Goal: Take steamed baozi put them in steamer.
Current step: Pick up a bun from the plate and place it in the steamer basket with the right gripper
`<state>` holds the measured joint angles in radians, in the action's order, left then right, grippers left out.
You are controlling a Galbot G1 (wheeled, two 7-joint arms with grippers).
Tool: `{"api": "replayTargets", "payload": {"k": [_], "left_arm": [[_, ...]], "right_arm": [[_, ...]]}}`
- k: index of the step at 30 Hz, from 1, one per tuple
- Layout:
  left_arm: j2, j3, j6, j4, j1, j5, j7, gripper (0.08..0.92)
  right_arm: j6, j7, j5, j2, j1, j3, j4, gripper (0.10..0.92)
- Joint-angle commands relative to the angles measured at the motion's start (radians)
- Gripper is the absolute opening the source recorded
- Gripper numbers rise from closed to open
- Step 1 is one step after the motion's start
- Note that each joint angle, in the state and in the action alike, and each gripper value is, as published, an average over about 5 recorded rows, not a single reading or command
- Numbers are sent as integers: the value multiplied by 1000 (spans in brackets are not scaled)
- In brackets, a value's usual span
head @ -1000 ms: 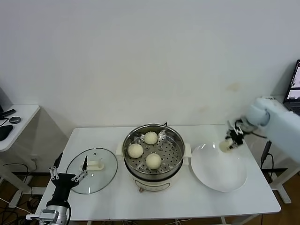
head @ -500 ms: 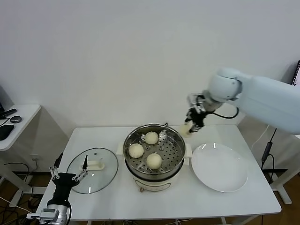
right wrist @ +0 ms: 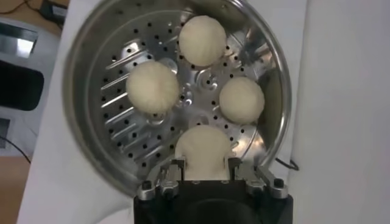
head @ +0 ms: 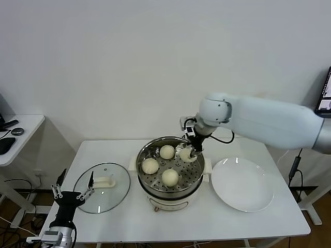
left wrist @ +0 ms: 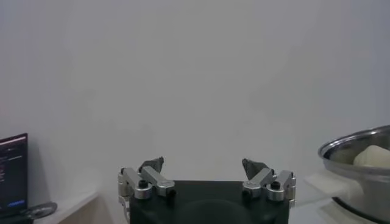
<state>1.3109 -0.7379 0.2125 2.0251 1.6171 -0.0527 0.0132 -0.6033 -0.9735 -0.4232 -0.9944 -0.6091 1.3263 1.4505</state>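
The steel steamer [head: 195,170] stands at the table's middle with three cream-white baozi [head: 166,151] [head: 149,166] [head: 169,176] on its perforated tray. My right gripper [head: 187,153] is shut on a fourth baozi [right wrist: 203,150] and holds it over the steamer's back right part, just above the tray [right wrist: 128,140]. The three baozi also show in the right wrist view [right wrist: 202,40] [right wrist: 152,87] [right wrist: 242,100]. My left gripper [head: 72,196] is open and empty, parked low at the table's front left. The steamer's rim [left wrist: 356,146] shows in the left wrist view.
A round glass lid [head: 101,188] with a white handle lies left of the steamer. A flat white plate [head: 241,184], bare, lies to its right. A small side table [head: 15,135] stands at far left.
My right gripper has carried the baozi from above the white plate leftward, past the steamer's right rim, to above the tray inside. The left arm has hardly moved.
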Motion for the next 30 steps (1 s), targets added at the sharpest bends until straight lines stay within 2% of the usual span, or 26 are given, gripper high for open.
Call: {"api": "replayTargets", "payload": {"k": [1,15,18,26,30], "left_arm": [[-1,-1,0,-3,-2,1,1,823],[-6,-10,2,-3,-2,-4,0,823],[-8,-10,2,-2,-1,-4,0,823],[-9,-6,1,-4,-7,-4,0,823],[-7,1,0,-4,-11,-5,0,823]], "right_arm": [[-45,37,42,-64,117,-14,-79,441],[-20,59,60,-105,165,-54,-139,451],[-19,58,45,-99,153,-59,-126,507],[-40,50,3,-14,54,-57,-11,739],[-47,67,-12,60,26,-78,76,809]]}}
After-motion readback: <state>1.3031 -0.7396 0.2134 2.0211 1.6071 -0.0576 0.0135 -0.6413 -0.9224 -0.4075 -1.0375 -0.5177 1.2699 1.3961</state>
